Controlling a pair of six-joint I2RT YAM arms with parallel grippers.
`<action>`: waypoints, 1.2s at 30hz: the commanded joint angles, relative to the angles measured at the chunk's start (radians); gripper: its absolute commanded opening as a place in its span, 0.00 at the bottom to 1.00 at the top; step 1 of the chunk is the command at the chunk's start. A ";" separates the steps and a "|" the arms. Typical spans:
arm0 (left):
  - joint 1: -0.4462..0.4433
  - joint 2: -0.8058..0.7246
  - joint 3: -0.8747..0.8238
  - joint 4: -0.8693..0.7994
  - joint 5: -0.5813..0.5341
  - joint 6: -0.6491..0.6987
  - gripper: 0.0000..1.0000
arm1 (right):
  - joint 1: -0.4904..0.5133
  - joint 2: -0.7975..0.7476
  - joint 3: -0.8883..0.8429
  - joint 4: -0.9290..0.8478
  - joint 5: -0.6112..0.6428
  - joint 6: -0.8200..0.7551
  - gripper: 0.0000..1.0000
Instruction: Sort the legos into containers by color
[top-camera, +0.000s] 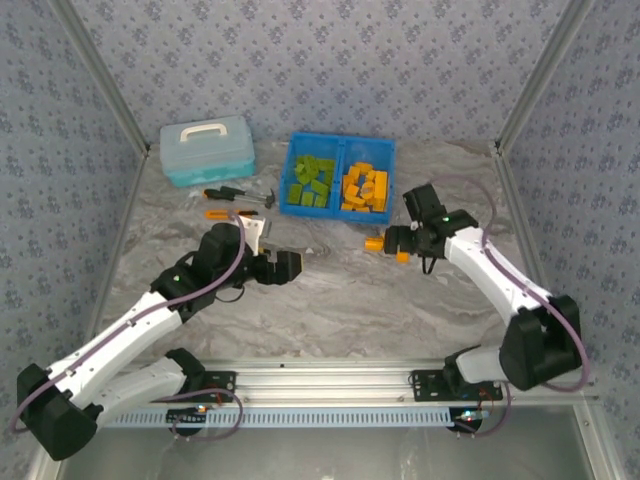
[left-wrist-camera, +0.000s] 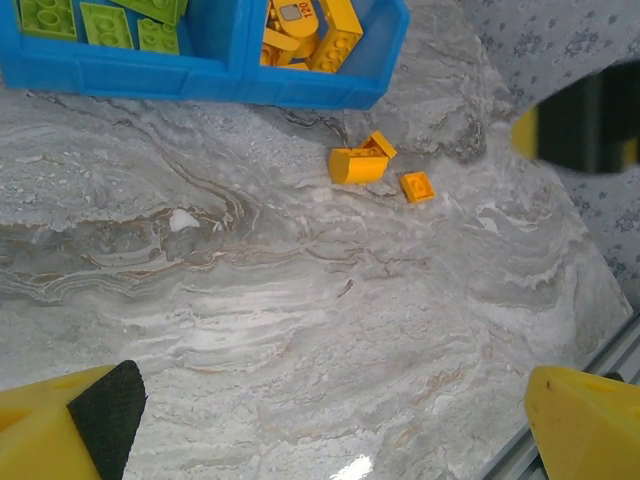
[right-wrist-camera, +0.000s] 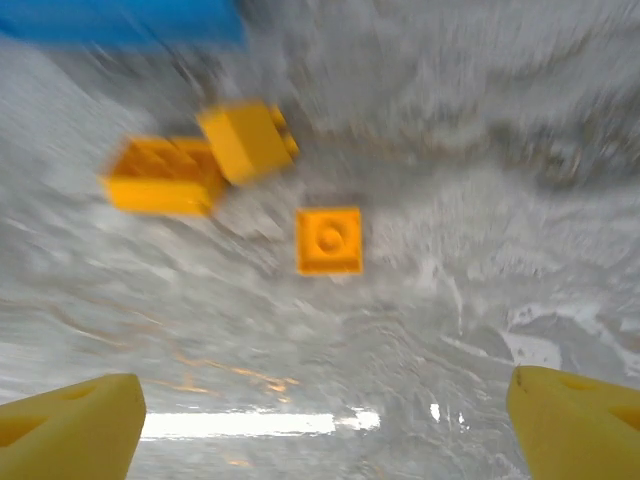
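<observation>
Your green legos (top-camera: 310, 182) lie in the left compartment of the blue bin (top-camera: 336, 212), and a heap of orange legos (top-camera: 364, 188) fills its right compartment. Three orange bricks are on the table (top-camera: 330, 300) outside the bin, just in front of its right compartment. Two of them, a larger brick (right-wrist-camera: 165, 176) and a smaller one (right-wrist-camera: 248, 140), touch each other. A small square brick (right-wrist-camera: 329, 240) with one stud sits a little apart from the pair, farther from the bin. The right wrist view is blurred, so you cannot read finer detail on them.

Your right gripper (top-camera: 405, 242) hangs over these loose bricks, in front of the bin's right corner. Its yellow fingers (right-wrist-camera: 70, 430) are spread wide with nothing between them. Your left gripper (top-camera: 290, 262) sits in front of the bin's left corner, farther from the bin than the right one. Its fingers (left-wrist-camera: 60, 425) are also released, over bare table.

To the left of the bin stand a light-blue case (top-camera: 207, 148) with a white handle and a few small tools (top-camera: 235, 197).
</observation>
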 joint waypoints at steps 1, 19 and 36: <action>-0.015 -0.001 0.035 0.032 0.021 0.004 0.99 | -0.028 0.062 -0.023 0.115 -0.065 -0.035 1.00; -0.054 -0.002 0.029 0.013 -0.018 0.000 0.99 | -0.088 0.375 0.054 0.174 -0.089 -0.028 0.55; -0.056 -0.010 0.024 0.021 -0.036 -0.003 0.99 | -0.041 0.019 0.131 0.025 -0.002 0.071 0.34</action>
